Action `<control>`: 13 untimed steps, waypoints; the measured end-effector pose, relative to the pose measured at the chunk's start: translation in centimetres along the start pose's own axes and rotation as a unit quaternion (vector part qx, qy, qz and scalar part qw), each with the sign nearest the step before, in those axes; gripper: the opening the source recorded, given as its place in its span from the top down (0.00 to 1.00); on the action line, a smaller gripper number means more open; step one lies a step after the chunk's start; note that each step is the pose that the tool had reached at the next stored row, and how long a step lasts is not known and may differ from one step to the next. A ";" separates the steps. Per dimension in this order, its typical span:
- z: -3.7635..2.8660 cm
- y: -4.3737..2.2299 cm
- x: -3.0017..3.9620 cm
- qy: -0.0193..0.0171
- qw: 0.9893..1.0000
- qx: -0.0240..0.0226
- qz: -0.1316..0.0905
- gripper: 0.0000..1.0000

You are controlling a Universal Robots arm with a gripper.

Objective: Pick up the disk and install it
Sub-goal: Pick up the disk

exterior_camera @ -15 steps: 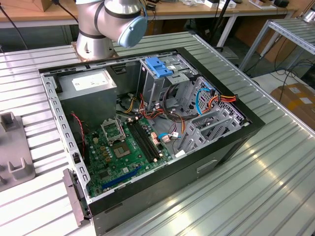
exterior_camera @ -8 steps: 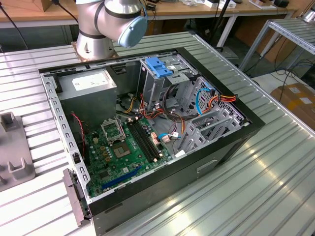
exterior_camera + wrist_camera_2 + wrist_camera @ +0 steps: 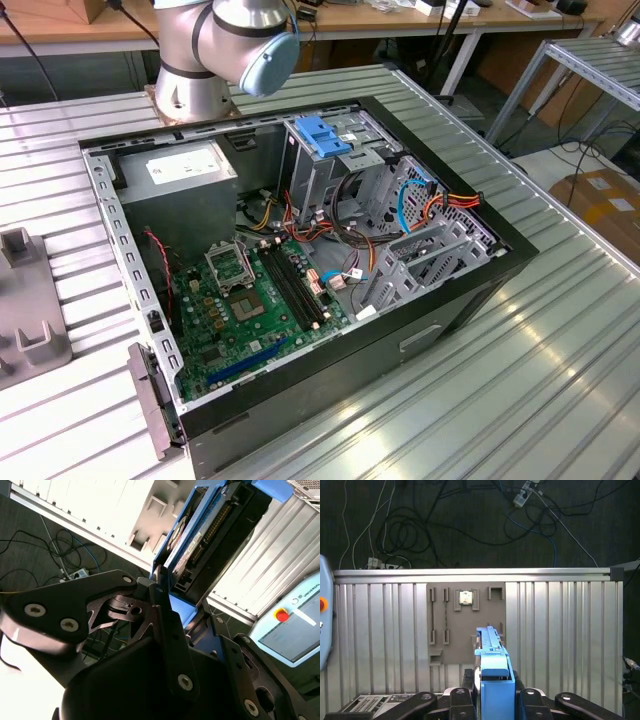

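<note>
Ribbed metal table (image 3: 560,630) is seen with a grey fixture plate (image 3: 451,650) set against one edge; above it, the disk (image 3: 493,672) is clamped edge-on by the gripper's (image 3: 495,697) jaws.

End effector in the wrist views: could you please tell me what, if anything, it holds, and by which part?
The end effector holds the disk, clamped on both sides at its wrist-side end.

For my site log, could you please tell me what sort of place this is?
Probably a robotics lab: an open computer case on a ribbed metal table, a robot arm mounted beside it, workbenches behind.
</note>
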State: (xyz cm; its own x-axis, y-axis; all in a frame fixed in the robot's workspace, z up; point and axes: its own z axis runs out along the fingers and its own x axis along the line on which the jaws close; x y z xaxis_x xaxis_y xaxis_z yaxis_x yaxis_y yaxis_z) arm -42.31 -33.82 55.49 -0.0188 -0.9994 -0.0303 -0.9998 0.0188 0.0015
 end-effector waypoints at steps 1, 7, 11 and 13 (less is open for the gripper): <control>0.00 -0.06 0.00 0.000 1.000 0.000 0.000 0.63; 0.01 -0.28 0.00 0.000 1.000 0.000 0.000 0.63; 0.01 -0.41 0.00 0.001 1.000 0.000 0.000 0.63; 0.02 -0.47 0.00 0.001 1.000 0.000 0.000 0.63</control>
State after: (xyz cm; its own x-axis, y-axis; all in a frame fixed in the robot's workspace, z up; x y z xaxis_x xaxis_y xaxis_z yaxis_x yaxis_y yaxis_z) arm -41.84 -33.82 55.47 -0.0188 -0.9994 -0.0292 -0.9998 0.0188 0.0014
